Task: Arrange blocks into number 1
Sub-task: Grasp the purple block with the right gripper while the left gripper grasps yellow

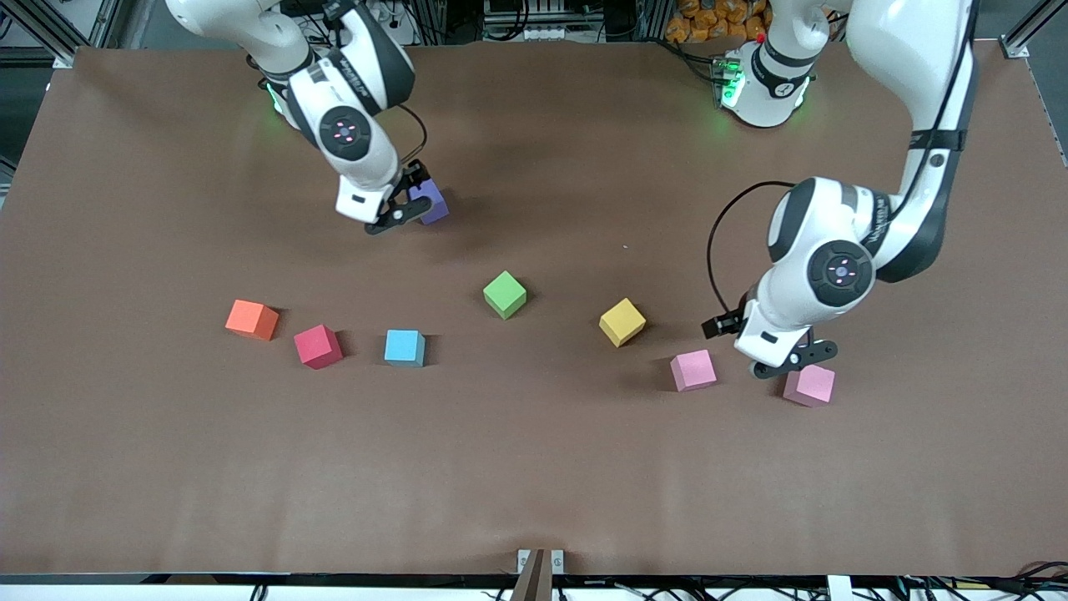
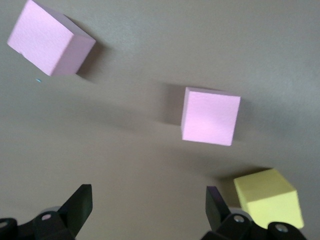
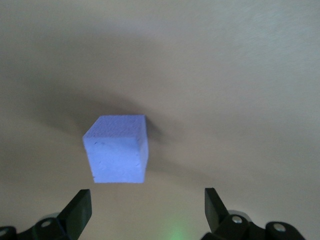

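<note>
Right gripper wide open, empty, over purple block. Left gripper also wide, holds nothing, high above pink block; 2nd pink block beside at 9 o'clock, yellow block at 10

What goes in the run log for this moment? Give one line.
left gripper: open, over a pink block | right gripper: open, at purple block | blocks: all scattered, none gripped
</note>
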You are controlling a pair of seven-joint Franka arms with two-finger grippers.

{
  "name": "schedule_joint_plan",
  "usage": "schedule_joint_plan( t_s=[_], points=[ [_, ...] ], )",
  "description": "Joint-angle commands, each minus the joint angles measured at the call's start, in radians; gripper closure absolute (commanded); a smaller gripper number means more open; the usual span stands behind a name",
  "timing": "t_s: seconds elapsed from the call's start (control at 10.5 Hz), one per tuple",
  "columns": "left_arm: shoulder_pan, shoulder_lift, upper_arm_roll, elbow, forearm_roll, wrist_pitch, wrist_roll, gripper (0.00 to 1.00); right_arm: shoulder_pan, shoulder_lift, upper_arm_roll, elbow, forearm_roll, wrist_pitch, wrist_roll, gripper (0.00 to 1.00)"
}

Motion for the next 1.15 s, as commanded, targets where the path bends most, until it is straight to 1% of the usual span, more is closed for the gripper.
schedule_joint_plan(
  t_s=[0.0, 0.19, 0.57, 0.95, 1.05],
  points=[
    [-0.045, 0.033, 0.004, 0.021, 0.011, 0.055, -0.146, 0.00, 0.050, 0.080, 0.014, -0.004, 0.055, 0.077, 0.003, 0.00],
    [-0.100, 0.060, 0.004, 0.024, 0.007, 0.063, -0.267, 0.00, 0.073, 0.132, 0.034, -0.004, 0.071, 0.148, 0.006, 0.00],
    [-0.217, 0.163, 0.004, 0.058, 0.010, 0.154, -0.483, 0.00, 0.075, 0.146, 0.034, -0.004, 0.071, 0.151, 0.005, 0.00],
    [-0.234, 0.208, 0.004, 0.059, 0.013, 0.261, -0.583, 0.00, 0.086, 0.186, 0.034, -0.004, 0.071, 0.165, 0.006, 0.00],
    [-0.239, 0.215, 0.004, 0.059, 0.010, 0.264, -0.585, 0.00, 0.086, 0.186, 0.034, -0.004, 0.071, 0.165, 0.005, 0.10]
  ],
)
